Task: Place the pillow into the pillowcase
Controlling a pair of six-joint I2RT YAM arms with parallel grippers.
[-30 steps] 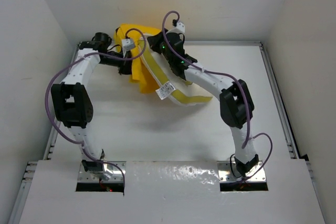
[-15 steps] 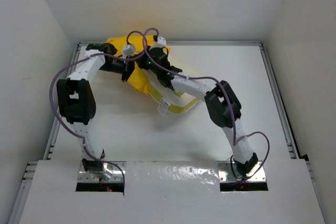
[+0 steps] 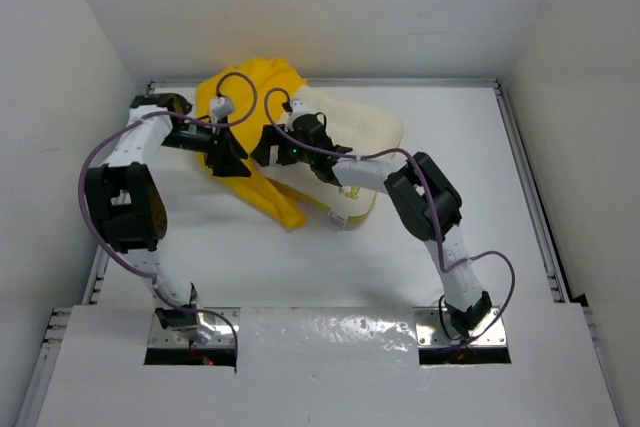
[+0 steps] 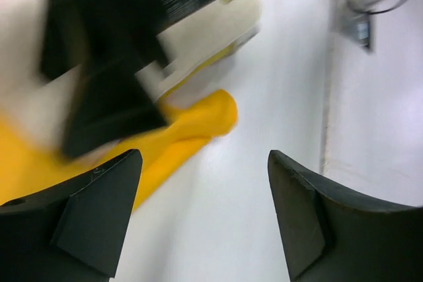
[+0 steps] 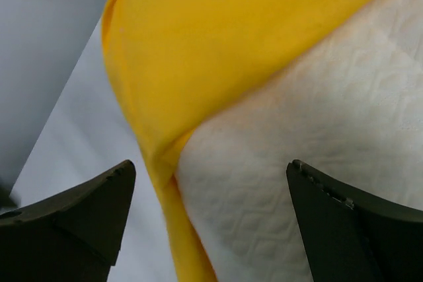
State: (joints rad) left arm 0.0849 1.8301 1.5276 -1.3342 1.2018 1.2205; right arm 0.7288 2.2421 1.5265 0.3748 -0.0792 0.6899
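Observation:
The cream-white pillow [image 3: 365, 127] lies flat at the back middle of the table, its yellow-green edge band toward the front. The yellow pillowcase [image 3: 250, 82] is bunched at the pillow's left end, and a folded strip of it trails forward onto the table. My left gripper [image 3: 235, 162] stands open over that strip. In the left wrist view the left gripper [image 4: 203, 163] has only white table between its fingers, with the pillowcase [image 4: 192, 123] just beyond. My right gripper [image 5: 211, 163] hangs open above the pillow [image 5: 297, 137] and the pillowcase [image 5: 231, 31], holding nothing.
The two grippers stand close together, the right gripper [image 3: 266, 147] facing the left one. A white label [image 3: 338, 219] sticks out at the pillow's front corner. Metal rails [image 3: 528, 197] edge the table, and white walls close in on three sides.
Both grippers have opened and let go. The pillow and pillowcase, held up a second ago, have come down and now lie on the table. The right gripper swung lower and frontward.

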